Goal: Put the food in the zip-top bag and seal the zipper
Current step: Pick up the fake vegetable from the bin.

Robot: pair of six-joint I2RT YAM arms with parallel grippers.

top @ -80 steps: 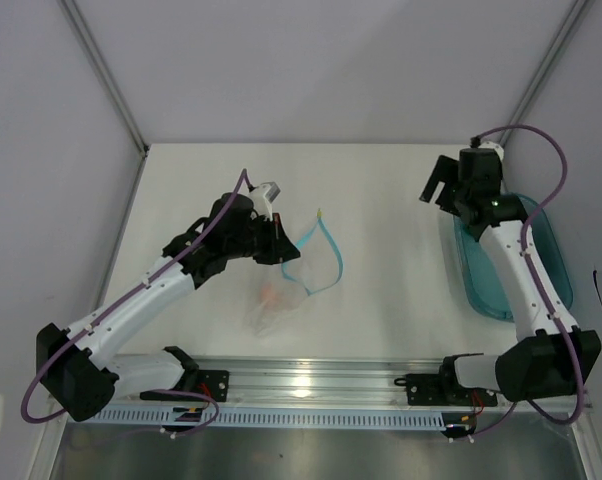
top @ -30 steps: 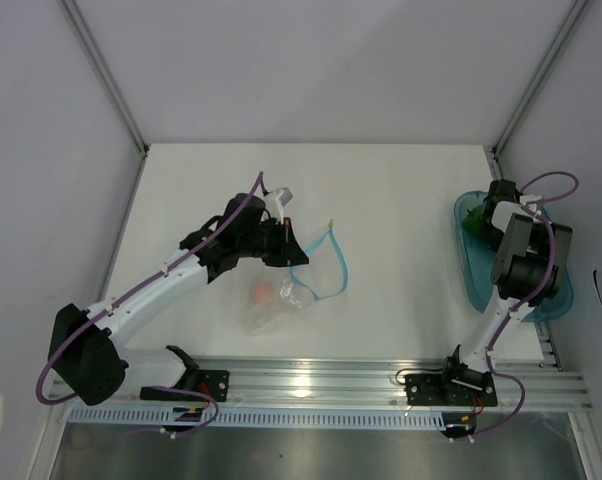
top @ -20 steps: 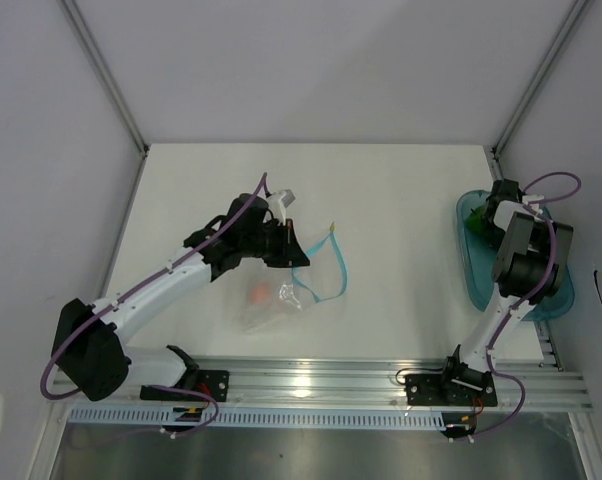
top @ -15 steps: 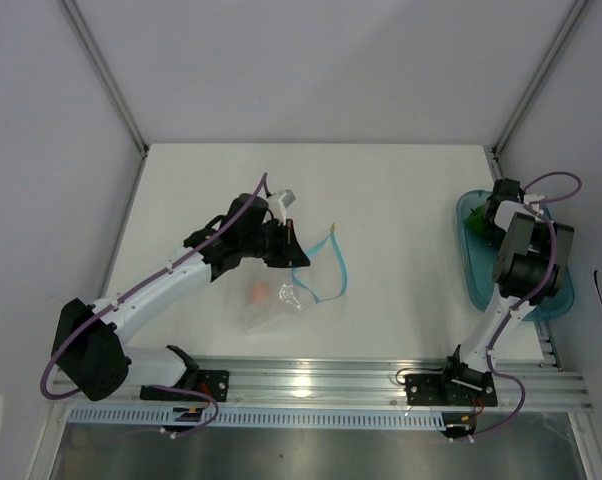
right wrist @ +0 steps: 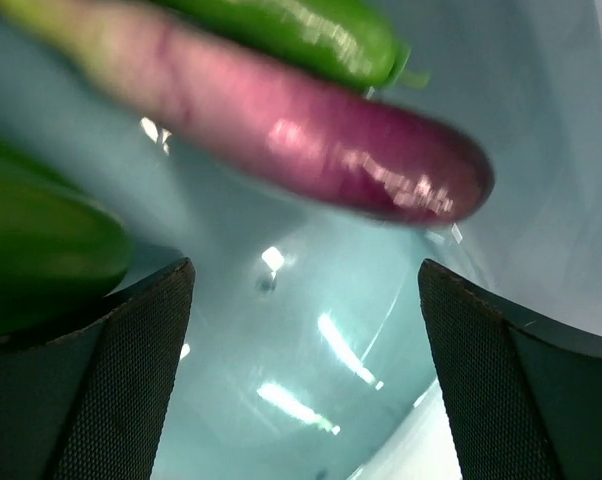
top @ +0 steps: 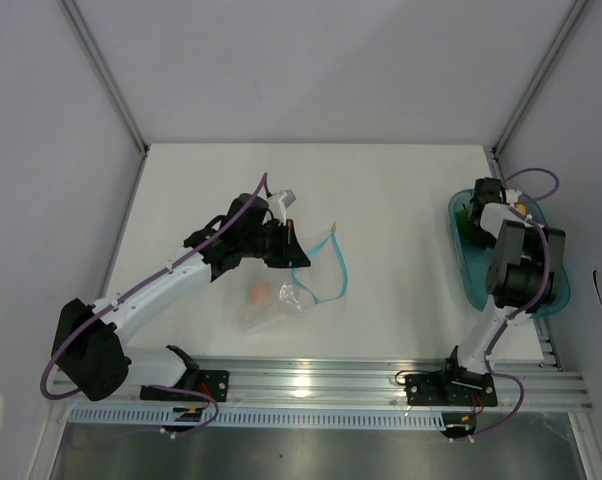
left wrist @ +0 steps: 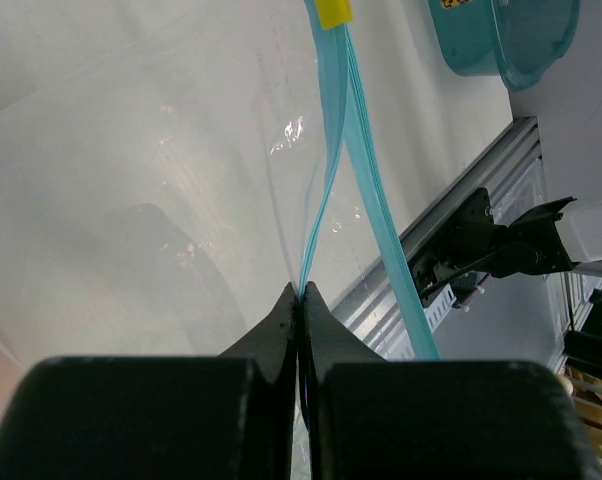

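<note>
Zip-top bag [top: 276, 305]: near table's [top: 401, 200] front edge, probably egg [top: 260, 293] inside | left gripper [left wrist: 301, 292]: pinching zipper [left wrist: 339, 120] | right gripper [right wrist: 306, 290]: spread over eggplant [right wrist: 361, 150] in tray [top: 541, 290]

Materials check.
- The zip-top bag [top: 281, 312] is thin clear plastic film, crinkled and glossy, with small bright glints.
- Its zipper [left wrist: 366, 190] is a smooth light blue-teal plastic strip, slightly translucent. The yellow tab [left wrist: 333, 12] on it is opaque plastic.
- The tray [right wrist: 311, 340] is translucent teal plastic, smooth, with a glossy sheen.
- The eggplant [right wrist: 381, 165] has a smooth, high-gloss purple skin.
- The green pepper [right wrist: 311, 35] is smooth and glossy.
- On the right gripper [right wrist: 303, 275], the pads [right wrist: 131, 360] are matt black with a fine mesh-like texture.
- The left gripper [left wrist: 301, 300] has matt black plastic jaws.
- The tabletop [top: 391, 200] is matt white.
- The front rail [top: 311, 378] is bare bright metal.
</note>
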